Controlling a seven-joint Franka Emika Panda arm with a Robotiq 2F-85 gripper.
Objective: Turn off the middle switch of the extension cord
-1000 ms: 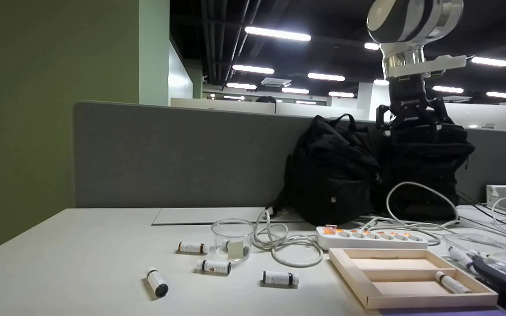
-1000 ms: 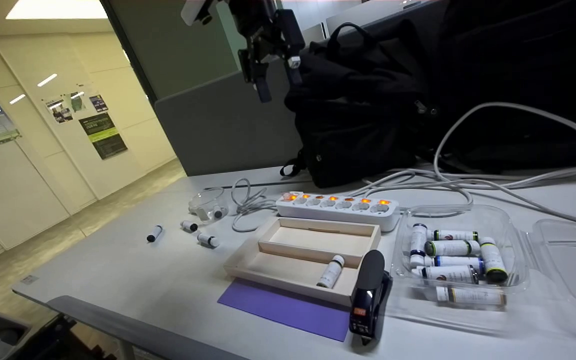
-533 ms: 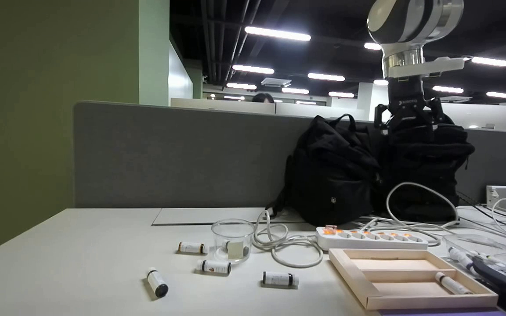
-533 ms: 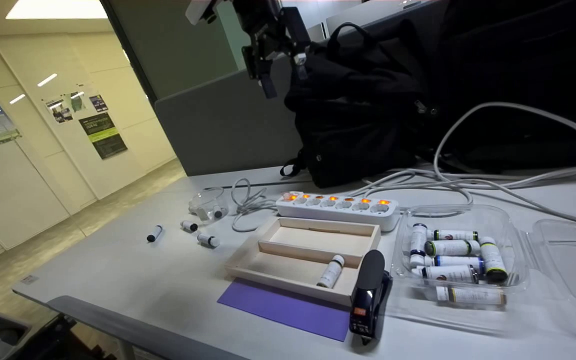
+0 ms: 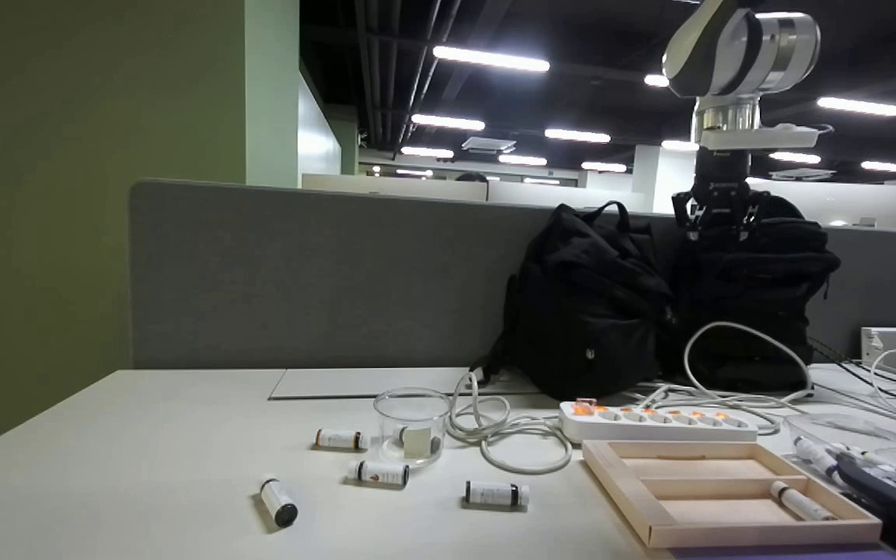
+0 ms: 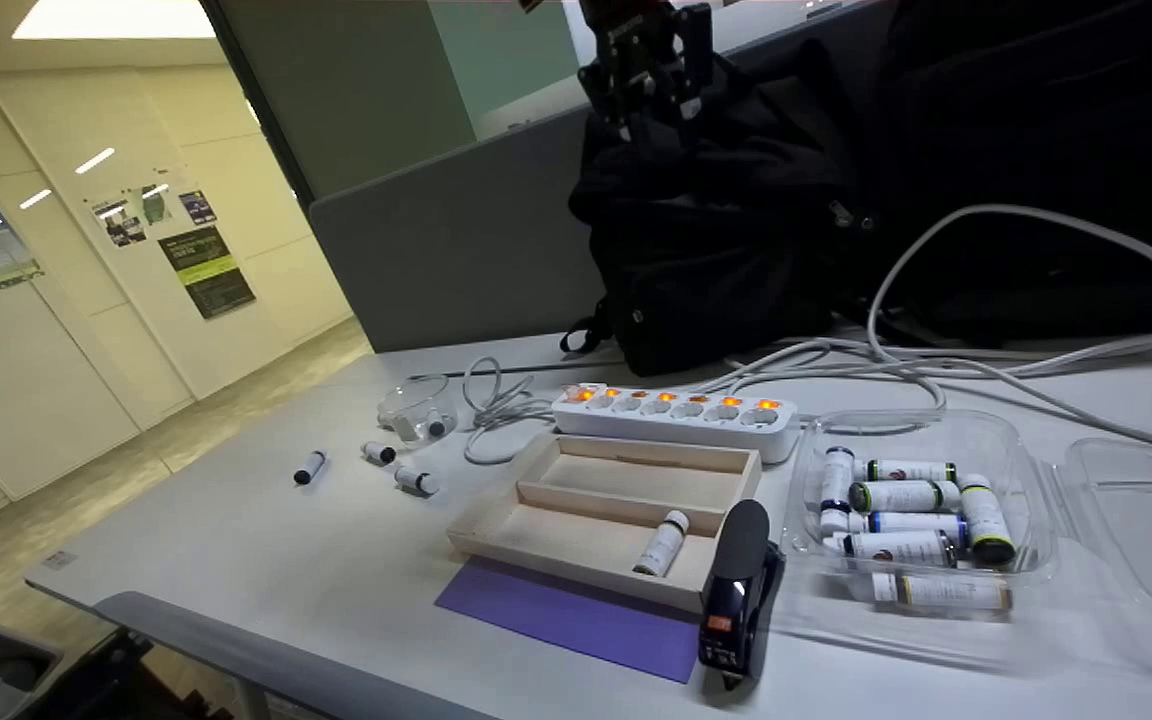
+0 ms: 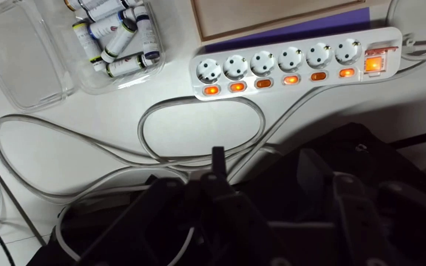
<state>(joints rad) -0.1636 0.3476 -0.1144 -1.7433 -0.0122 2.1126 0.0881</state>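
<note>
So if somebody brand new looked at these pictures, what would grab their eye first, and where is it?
Most likely the glowing orange switches on the white power strip, toward the top of the wrist view; two in the row of six small ones look unlit. Next, in an exterior view, perhaps the two black backpacks standing in front of the gray partition. The open pincer, hanging high in that same view, may come third.
</note>
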